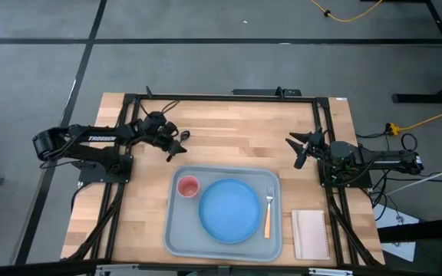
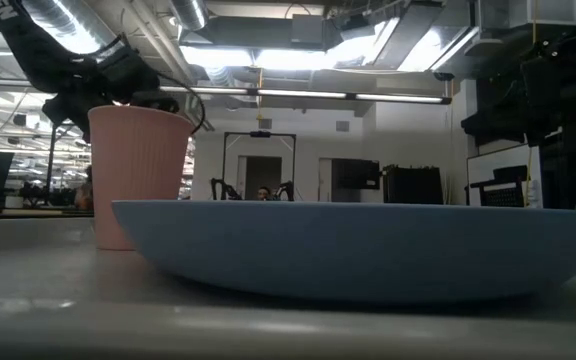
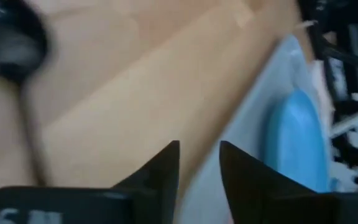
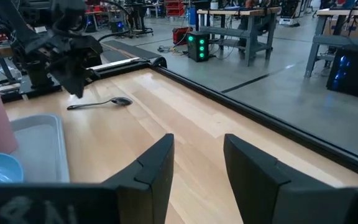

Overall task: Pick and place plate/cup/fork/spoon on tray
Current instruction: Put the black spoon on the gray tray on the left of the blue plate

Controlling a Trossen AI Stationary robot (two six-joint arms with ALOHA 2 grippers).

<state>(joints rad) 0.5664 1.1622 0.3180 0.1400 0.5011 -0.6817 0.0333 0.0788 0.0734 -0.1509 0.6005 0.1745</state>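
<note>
Blue-grey and rectangular, the tray [image 1: 222, 244] lies at the near middle of the butcher-block table [image 1: 229, 130], carrying three of the four table-setting pieces. The round blue plate [image 1: 227, 210] fills its centre, the pink-red cup [image 1: 187, 186] stands upright in the tray's corner toward the left arm, just beside the plate, and the orange-handled fork [image 1: 268, 211] lies along the tray's other side, tines pointing to the table's far edge. A small white pad [image 1: 310, 234] sits on the wood just beside the tray, on the right arm's side. The dark metal spoon [image 4: 100, 103] rests flat on the bare wood beyond the tray, close to it, directly beneath the left gripper [image 1: 176, 144]. That gripper hangs just above the spoon's handle; its wrist camera shows the two dark fingers [image 3: 157, 171] standing slightly apart with nothing between them, the spoon's bowl [image 3: 8, 40] lying off to one side on the table. The right gripper [image 1: 301, 146] waits over the table's far right area, fingers [image 4: 157, 165] partly open and empty. At table height, the cup [image 2: 136, 170] rises behind the plate's broad rim [image 2: 368, 245].
</note>
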